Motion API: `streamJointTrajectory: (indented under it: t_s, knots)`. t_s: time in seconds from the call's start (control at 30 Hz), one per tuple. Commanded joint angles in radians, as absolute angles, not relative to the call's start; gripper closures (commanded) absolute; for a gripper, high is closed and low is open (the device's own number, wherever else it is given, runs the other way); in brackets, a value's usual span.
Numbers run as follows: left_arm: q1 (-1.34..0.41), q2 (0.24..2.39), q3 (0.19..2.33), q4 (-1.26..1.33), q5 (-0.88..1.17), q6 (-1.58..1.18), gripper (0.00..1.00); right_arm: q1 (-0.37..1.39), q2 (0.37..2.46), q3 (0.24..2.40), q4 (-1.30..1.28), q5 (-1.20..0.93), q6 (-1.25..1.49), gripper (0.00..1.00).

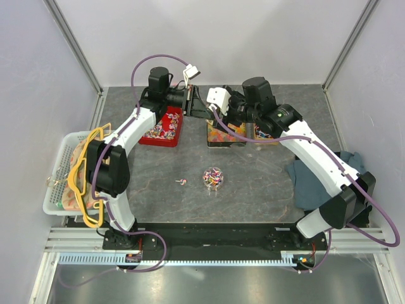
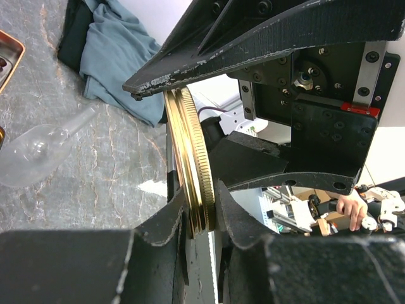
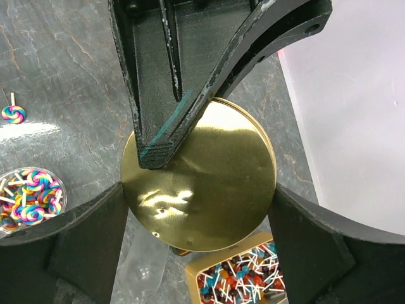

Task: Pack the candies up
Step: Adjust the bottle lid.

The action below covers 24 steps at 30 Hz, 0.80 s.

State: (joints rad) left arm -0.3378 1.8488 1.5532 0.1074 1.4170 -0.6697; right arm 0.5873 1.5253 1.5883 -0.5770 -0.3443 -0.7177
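Note:
A round gold lid [image 3: 209,183] hangs in the air over the back of the table. My left gripper [image 2: 199,209] is shut on its ribbed rim, and the lid [image 2: 190,158] shows edge-on there. My right gripper [image 3: 199,190] is open wide, one finger at each side of the rim, very close or just touching. The two grippers meet at the back centre, left gripper [image 1: 190,101] [image 1: 202,109] and right gripper. The candies are small swirl lollipops: several in a clear jar [image 1: 212,178] on the table, and one loose candy [image 1: 182,182] beside it. The jar [image 3: 28,202] lies near the middle of the table.
A red tin [image 1: 163,128] and a gold tin [image 1: 224,134] of sweets sit under the grippers, the gold tin [image 3: 243,278] just below the lid. A clear plastic scoop [image 2: 35,152] lies on the table. A blue cloth [image 1: 316,177] is at right, a white basket [image 1: 54,183] with yellow hangers at left.

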Motion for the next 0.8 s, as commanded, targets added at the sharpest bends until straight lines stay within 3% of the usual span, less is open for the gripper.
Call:
streamJointTrajectory:
  t_s: [0.0,0.13,0.27,0.37,0.63,0.77]
  knots:
    - [-0.344,1.838,1.548,0.132,1.45,-0.69,0.89,0.594,1.523,1.617,-0.534,-0.371,-0.698,0.24]
    - [-0.333,1.838,1.554,0.141,1.454,-0.69,0.76,0.594,1.514,1.597,-0.534,-0.367,-0.699,0.24]
    - [-0.292,1.859,1.582,0.144,1.46,-0.696,0.41,0.594,1.487,1.559,-0.535,-0.364,-0.699,0.24]
    - [-0.259,1.87,1.586,0.173,1.462,-0.716,0.29,0.595,1.467,1.52,-0.532,-0.365,-0.701,0.23]
    - [-0.158,1.853,1.566,0.138,1.457,-0.639,0.14,0.595,1.424,1.414,-0.561,-0.428,-0.692,0.23]
    - [-0.091,1.835,1.575,-0.313,1.352,-0.198,0.08,0.595,1.433,1.37,-0.62,-0.515,-0.706,0.24]
